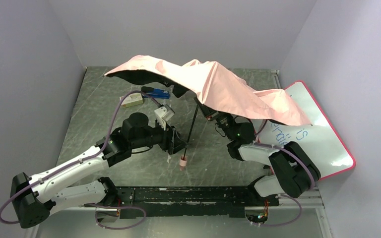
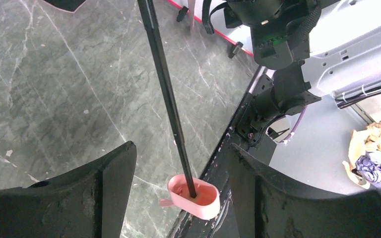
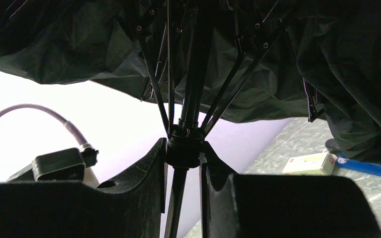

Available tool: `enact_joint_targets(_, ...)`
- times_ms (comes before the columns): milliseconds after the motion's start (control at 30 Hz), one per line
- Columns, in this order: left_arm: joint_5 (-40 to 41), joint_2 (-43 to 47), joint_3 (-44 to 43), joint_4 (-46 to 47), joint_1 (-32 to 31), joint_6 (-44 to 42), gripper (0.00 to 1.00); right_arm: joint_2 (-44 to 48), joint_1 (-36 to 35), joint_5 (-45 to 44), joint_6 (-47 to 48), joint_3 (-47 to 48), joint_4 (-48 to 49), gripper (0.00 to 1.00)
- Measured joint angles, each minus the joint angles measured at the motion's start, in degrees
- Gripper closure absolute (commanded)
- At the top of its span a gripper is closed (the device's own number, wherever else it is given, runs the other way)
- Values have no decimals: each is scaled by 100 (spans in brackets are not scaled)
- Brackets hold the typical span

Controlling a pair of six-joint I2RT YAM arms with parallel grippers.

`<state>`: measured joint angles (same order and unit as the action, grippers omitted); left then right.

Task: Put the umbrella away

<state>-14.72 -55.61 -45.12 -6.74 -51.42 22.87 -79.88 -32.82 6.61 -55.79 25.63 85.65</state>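
The left pincer (image 2: 181, 158) is held with its jaws spread wide; the right pincer (image 3: 184, 153) is clamped on the umbrella (image 1: 218, 87).

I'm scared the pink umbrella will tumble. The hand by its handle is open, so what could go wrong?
1. Only the right hand grips the umbrella, up at the rib collar. The left hand stands open around the shaft, so the handle could swing or tip.
2. The floppy canopy hangs over the whiteboard and might snag there.

illegible blue scrawl on whiteboard (image 1: 327, 145)
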Motion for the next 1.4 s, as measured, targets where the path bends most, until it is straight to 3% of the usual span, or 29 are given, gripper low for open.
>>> enact_joint_targets(467, -96, -428, 520, 535, -107, 348, 34, 527, -2, -4, 247, -4, -385, 100)
enact_joint_targets(567, -96, -474, 597, 691, -236, 481, 52, 540, -2, -85, 291, -4, -426, 100)
enact_joint_targets(700, -92, -542, 627, 935, -372, 638, 92, 540, -2, -131, 321, -2, -503, 100)
enact_joint_targets(733, -87, -555, 643, 986, -391, 662, 95, 540, -2, -133, 334, -4, -527, 100)
enact_joint_targets(1100, 302, -551, 695, 876, -428, 822, 95, 1211, -146, -339, 953, -2, -1847, 100)
enact_joint_targets(1400, 664, -654, 542, 861, -420, 887, 95, 1587, -1569, -973, 1443, -778, -2570, 100)
